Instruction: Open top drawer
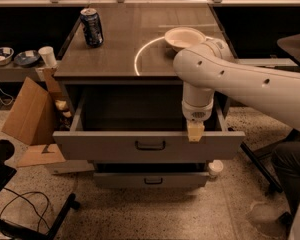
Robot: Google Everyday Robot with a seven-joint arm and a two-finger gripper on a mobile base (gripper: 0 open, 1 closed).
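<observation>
On the near rim of the top drawer (100,145), right of its black handle (150,145), sits the gripper (195,132), pointing down from the white arm (240,81) that comes in from the right; can't tell whether it's clamped or loose. Drawer is pulled well out toward the near side, grey inside visible. Lower drawer (151,180) sits further back beneath it. On the cabinet top (120,59): can (92,27) far left, bowl (184,37) far right. Cardboard box (27,111) on the floor, left
</observation>
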